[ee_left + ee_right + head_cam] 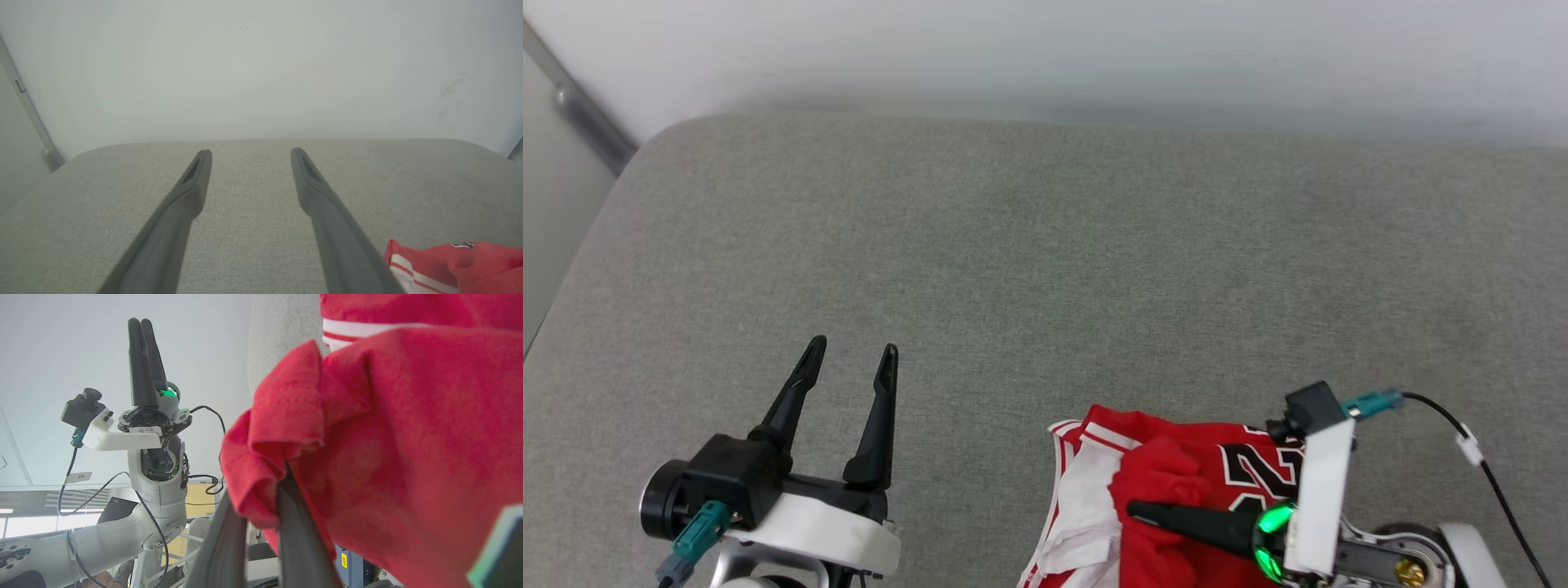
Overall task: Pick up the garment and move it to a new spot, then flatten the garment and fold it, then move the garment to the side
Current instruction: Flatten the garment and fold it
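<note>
The right gripper [1137, 512] pinches a fold of the limp, probably light red-and-white jersey [1168, 465]. The wide, empty left gripper [854, 349] should take the hem nearest it.

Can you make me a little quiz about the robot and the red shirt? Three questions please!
1. True or false: the left gripper is holding the garment.
2. What has the right gripper pinched? A) a red fold of the garment B) a cable C) nothing
3. Fill in: the left gripper's fingers stand ____ (open or shut).
Key: 1 false; 2 A; 3 open.
</note>
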Available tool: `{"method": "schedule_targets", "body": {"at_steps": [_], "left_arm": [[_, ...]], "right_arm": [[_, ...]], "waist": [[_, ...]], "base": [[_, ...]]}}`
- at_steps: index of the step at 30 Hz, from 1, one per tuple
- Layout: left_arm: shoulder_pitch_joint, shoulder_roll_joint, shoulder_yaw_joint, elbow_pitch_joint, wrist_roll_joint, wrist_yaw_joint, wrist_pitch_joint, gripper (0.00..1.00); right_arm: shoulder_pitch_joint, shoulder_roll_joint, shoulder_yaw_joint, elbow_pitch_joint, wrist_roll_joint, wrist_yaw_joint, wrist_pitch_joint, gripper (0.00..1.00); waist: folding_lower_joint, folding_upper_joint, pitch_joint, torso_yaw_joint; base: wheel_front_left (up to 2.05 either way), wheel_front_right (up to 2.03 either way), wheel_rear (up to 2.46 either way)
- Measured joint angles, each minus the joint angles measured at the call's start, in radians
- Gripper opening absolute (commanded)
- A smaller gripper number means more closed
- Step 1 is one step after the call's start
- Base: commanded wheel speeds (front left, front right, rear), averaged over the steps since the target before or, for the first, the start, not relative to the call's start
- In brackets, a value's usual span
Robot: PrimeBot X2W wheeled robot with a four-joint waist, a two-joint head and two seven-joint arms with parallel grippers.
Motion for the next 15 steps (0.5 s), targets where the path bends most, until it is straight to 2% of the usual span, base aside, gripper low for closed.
{"method": "schedule_targets", "body": {"at_steps": [2, 3, 6, 7, 8, 9, 10, 15], "left_arm": [[-0.012, -0.003, -0.003, 0.004, -0.002, -0.007, -0.003, 1.00], [-0.030, -0.011, -0.009, 0.011, -0.002, -0.016, -0.010, 1.00], [-0.038, -0.017, -0.011, 0.022, -0.003, -0.020, -0.014, 1.00], [-0.040, -0.018, -0.012, 0.026, -0.003, -0.021, -0.018, 1.00], [-0.041, -0.020, -0.013, 0.029, -0.004, -0.022, -0.022, 1.00], [-0.042, -0.021, -0.013, 0.032, -0.004, -0.023, -0.022, 1.00], [-0.042, -0.022, -0.014, 0.034, -0.004, -0.022, -0.023, 1.00], [-0.042, -0.021, -0.018, 0.043, -0.003, -0.023, -0.025, 1.00]], "right_arm": [[-0.030, 0.000, 0.048, 0.026, -0.002, 0.000, -0.039, 0.00], [-0.063, 0.001, 0.089, 0.082, -0.057, 0.000, -0.100, 0.00], [-0.084, 0.001, 0.102, 0.131, -0.130, 0.000, -0.167, 0.00], [-0.089, 0.001, 0.104, 0.146, -0.133, 0.000, -0.185, 0.04], [-0.091, 0.001, 0.109, 0.157, -0.142, 0.000, -0.205, 0.29], [-0.094, 0.001, 0.117, 0.162, -0.145, 0.000, -0.222, 0.77], [-0.097, 0.001, 0.127, 0.165, -0.139, 0.000, -0.236, 1.00], [-0.119, -0.001, 0.184, 0.116, -0.212, 0.000, -0.312, 1.00]], "waist": [[0.0000, 0.0000, 0.012, 0.009], [0.0000, 0.0000, 0.028, 0.023], [0.0000, 0.0000, 0.042, 0.031], [0.0000, 0.0000, 0.045, 0.032], [0.0000, 0.0000, 0.047, 0.033], [0.0000, 0.0000, 0.047, 0.032], [0.0000, 0.0000, 0.047, 0.030], [0.0000, 0.0000, 0.035, 0.011]], "base": [[0.00, 0.00, 0.00], [0.00, 0.00, 0.00], [0.00, 0.00, 0.00], [0.00, 0.00, 0.00], [0.00, 0.00, 0.00], [0.00, 0.00, 0.00], [0.00, 0.00, 0.00], [0.00, 0.00, 0.00]]}}
